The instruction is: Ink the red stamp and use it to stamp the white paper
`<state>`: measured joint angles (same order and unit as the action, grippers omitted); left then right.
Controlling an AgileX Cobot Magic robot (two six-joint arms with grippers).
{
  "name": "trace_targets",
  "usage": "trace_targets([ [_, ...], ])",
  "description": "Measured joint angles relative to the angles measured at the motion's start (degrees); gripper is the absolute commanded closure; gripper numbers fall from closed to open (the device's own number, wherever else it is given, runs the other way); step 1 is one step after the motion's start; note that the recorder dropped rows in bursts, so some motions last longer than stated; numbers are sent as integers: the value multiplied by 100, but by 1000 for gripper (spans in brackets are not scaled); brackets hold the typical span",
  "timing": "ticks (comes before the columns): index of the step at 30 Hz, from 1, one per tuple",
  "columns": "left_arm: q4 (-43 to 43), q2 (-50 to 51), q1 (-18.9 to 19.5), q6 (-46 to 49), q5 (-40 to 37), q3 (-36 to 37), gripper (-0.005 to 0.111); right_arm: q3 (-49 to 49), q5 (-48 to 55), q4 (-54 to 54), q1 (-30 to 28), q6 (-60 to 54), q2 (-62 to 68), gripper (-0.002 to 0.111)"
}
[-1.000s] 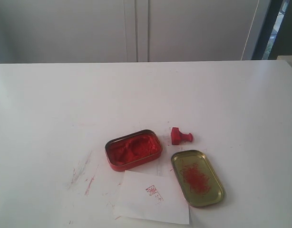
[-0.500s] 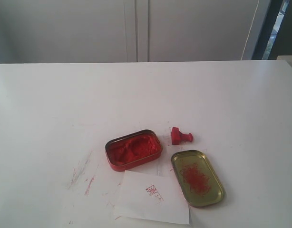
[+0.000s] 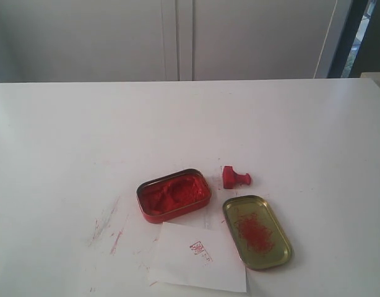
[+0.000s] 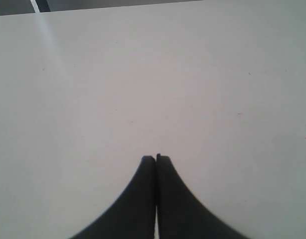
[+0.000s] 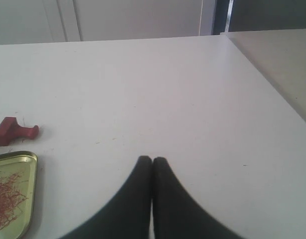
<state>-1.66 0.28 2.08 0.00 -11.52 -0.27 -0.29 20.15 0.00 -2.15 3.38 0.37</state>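
Note:
The small red stamp (image 3: 234, 177) lies on its side on the white table, just right of the open tin. The right wrist view also catches the red stamp (image 5: 13, 131), well away from my right gripper (image 5: 152, 159), which is shut and holds nothing. The white paper (image 3: 199, 257) lies near the table's front edge, bearing a small red square imprint. My left gripper (image 4: 156, 157) is shut and empty over bare tabletop. Neither gripper appears in the exterior view.
A red oblong tin of red ink paste (image 3: 174, 194) stands open behind the paper. Its gold lid (image 3: 257, 231) lies upturned to the right, and the lid (image 5: 11, 191) shows in the right wrist view too. Red smears (image 3: 109, 226) mark the tabletop left of the paper.

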Motion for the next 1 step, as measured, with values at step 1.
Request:
trace_targets([
  [1, 0, 0, 0, 0, 0, 0, 107, 0, 0, 0, 0, 0, 0, 108],
])
